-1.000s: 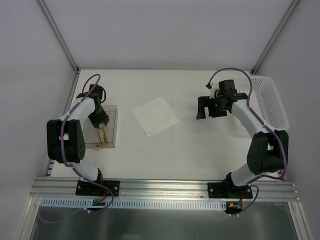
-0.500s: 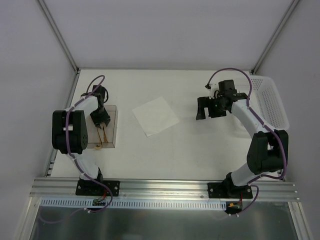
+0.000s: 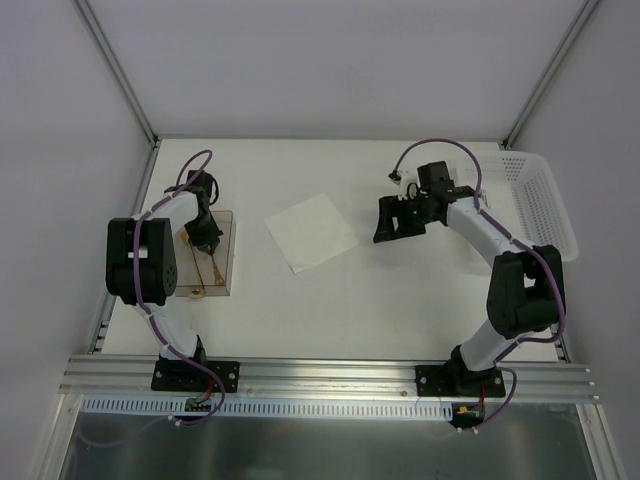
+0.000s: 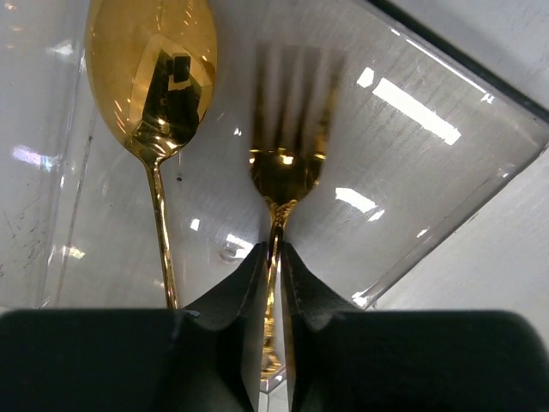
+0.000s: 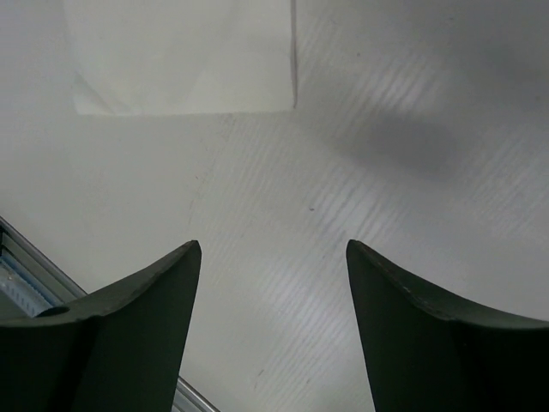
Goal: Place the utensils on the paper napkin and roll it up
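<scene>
The gold fork (image 4: 286, 165) and gold spoon (image 4: 153, 77) lie side by side in a clear plastic tray (image 3: 231, 255) at the table's left. They show as thin gold lines in the top view (image 3: 207, 270). My left gripper (image 4: 274, 254) reaches into the tray and is shut on the fork's handle; it also shows in the top view (image 3: 208, 236). The white paper napkin (image 3: 311, 232) lies flat in the middle of the table, with nothing on it. My right gripper (image 3: 385, 226) is open and empty just right of the napkin, whose corner shows in the right wrist view (image 5: 184, 51).
A white perforated basket (image 3: 541, 203) stands at the right edge of the table. The clear tray's wall (image 4: 463, 206) runs close on the right of the fork. An aluminium rail (image 3: 330, 372) runs along the near edge.
My right gripper has moved left, closer to the napkin. My left arm has moved down so the gripper sits a little lower in the tray.
</scene>
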You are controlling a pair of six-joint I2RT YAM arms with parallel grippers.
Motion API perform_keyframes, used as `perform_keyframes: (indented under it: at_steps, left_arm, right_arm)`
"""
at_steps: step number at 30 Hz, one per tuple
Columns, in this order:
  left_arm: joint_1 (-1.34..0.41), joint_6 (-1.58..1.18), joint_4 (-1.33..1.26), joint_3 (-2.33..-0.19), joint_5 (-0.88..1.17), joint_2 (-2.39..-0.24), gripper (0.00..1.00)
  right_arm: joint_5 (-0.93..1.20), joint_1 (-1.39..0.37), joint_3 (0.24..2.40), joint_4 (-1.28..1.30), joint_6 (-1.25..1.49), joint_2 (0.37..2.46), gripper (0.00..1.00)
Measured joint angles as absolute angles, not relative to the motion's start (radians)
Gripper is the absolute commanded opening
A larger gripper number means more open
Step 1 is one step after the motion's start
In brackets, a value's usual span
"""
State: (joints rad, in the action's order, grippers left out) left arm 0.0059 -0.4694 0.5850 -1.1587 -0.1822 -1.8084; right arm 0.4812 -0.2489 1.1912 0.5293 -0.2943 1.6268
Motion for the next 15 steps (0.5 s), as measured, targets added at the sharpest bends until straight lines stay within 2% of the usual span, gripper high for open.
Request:
perform_keyframes:
  at_steps: [1, 4, 15]
  left_arm:
    - [0.006, -0.47, 0.583, -1.159, -0.181, -1.808, 0.07]
    - [0.006, -0.469, 0.581, -1.159, -0.177, -1.808, 0.0]
    - [0.006, -0.471, 0.559, -1.137, -0.173, -1.792, 0.0]
  right_arm:
    - [0.482, -0.27, 1.191, 0.51, -0.277, 1.642, 0.66]
    - [0.482, -0.332, 1.205, 0.469, -0.229, 1.687, 0.61]
    - [0.417, -0.53, 1.375, 0.39, -0.065, 1.85, 0.52]
